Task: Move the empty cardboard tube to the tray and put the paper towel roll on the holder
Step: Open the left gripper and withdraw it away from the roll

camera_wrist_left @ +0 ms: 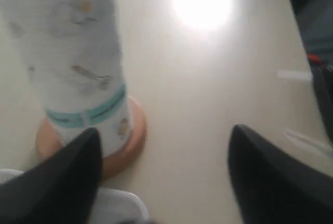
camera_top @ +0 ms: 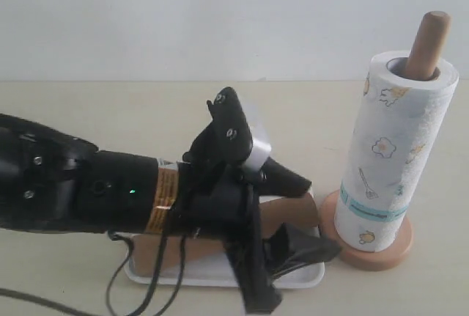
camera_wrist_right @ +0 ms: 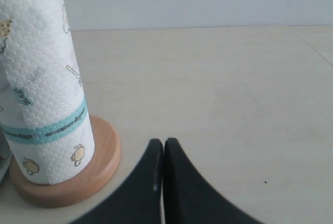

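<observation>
The paper towel roll (camera_top: 392,155) stands upright on the holder (camera_top: 381,256), whose pole tip (camera_top: 429,37) sticks out of the roll's top. The brown cardboard tube (camera_top: 289,213) lies in the white tray (camera_top: 212,272), mostly hidden by my left arm. My left gripper (camera_top: 316,217) is open over the tube's right end, holding nothing. Its wrist view shows the open gripper (camera_wrist_left: 164,154), the roll (camera_wrist_left: 73,52), the holder base (camera_wrist_left: 132,141) and a tray corner (camera_wrist_left: 117,206). My right gripper (camera_wrist_right: 164,143) is shut and empty, beside the roll (camera_wrist_right: 47,78) and the holder base (camera_wrist_right: 101,164).
The tray sits close against the left of the holder base. Black cables (camera_top: 117,272) hang from the left arm onto the beige table (camera_top: 146,111). A pale wall runs behind the table's far edge.
</observation>
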Robot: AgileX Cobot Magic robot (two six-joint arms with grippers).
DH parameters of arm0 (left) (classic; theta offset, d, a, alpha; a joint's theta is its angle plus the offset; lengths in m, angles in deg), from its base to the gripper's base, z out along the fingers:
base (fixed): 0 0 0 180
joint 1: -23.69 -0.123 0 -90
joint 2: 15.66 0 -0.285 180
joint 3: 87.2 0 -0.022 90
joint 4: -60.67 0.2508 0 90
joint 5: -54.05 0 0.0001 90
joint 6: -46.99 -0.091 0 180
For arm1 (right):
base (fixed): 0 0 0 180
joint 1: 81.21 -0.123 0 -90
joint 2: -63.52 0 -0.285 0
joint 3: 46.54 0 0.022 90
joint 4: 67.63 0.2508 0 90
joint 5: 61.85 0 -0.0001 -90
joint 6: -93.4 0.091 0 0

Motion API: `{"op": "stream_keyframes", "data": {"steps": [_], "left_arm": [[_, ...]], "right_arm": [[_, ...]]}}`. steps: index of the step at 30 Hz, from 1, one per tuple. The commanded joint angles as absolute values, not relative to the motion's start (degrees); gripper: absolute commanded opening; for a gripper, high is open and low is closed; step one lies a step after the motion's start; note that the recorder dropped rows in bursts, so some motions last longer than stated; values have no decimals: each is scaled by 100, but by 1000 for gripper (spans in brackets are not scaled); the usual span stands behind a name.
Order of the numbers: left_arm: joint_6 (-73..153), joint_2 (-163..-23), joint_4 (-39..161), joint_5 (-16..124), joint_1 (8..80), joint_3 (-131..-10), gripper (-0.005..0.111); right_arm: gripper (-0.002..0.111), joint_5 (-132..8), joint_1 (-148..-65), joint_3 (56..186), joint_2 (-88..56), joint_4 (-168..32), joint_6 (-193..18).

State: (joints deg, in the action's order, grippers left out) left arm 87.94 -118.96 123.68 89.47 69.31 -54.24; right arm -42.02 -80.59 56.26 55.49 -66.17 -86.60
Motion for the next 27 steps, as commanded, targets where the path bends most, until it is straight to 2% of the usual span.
{"op": "stream_keyframes", "data": {"steps": [1, 4, 27], "left_arm": [[9074, -11320, 14464, 9149, 6925, -5328, 28], [9074, -11163, 14747, 9353, 6925, -5328, 4], [9045, -11136, 14747, 9450, 6925, -5328, 4]], "right_arm": [[0, -4205, -8073, 5624, 5574, -6644, -8660], [0, -4205, -8073, 5624, 5574, -6644, -8660], [0, -4205, -8073, 5624, 5574, -6644, -8660]]}}
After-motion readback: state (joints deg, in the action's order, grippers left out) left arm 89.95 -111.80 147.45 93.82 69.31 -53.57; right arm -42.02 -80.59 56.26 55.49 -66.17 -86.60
